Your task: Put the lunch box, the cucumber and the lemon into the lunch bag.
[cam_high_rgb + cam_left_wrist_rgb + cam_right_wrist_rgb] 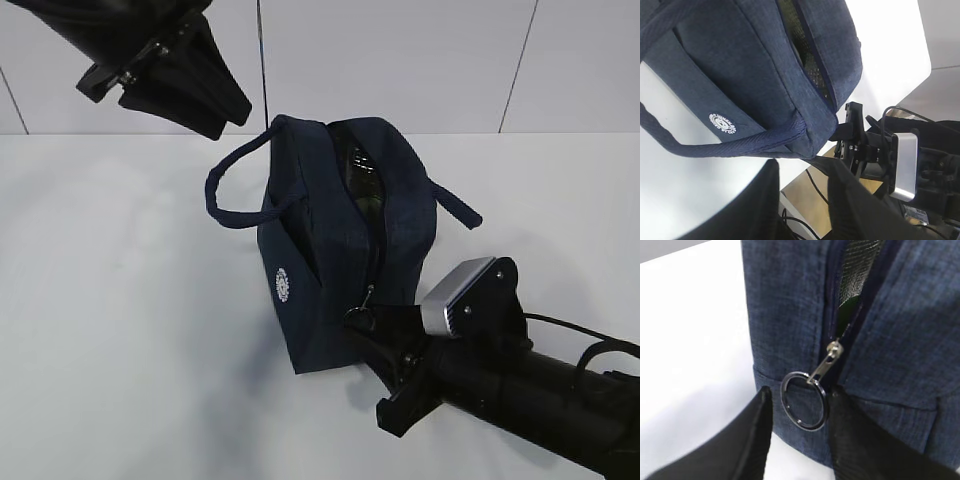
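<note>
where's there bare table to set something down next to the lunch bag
Free: the wide white table left of the lunch bag, from its logo side to the frame's edge, and the strip behind its right handle. Crowded: the bag's near end, where the right gripper has its fingers either side of the zipper ring.

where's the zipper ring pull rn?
The metal ring pull hangs at the near end of the lunch bag, low on its end face, between the open fingers of the right end effector; in the exterior view it sits right of centre.
</note>
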### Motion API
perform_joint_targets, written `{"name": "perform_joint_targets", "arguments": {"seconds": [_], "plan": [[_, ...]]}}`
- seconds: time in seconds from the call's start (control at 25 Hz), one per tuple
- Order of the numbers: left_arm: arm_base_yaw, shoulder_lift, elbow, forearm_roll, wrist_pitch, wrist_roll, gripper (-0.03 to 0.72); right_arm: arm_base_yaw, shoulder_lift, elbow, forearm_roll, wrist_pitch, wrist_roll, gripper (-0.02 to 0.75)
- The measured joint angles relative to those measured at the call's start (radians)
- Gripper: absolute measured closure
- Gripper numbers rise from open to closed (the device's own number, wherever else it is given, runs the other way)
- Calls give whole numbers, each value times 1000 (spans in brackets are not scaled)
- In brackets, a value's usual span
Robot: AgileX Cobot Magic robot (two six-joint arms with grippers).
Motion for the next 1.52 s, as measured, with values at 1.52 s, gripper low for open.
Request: {"name": "perform_joint_targets", "arguments": {"seconds": [1.52], "plan": [[0, 0, 0, 22, 0, 0, 452, 0, 42, -32, 20, -2, 64, 461]]}}
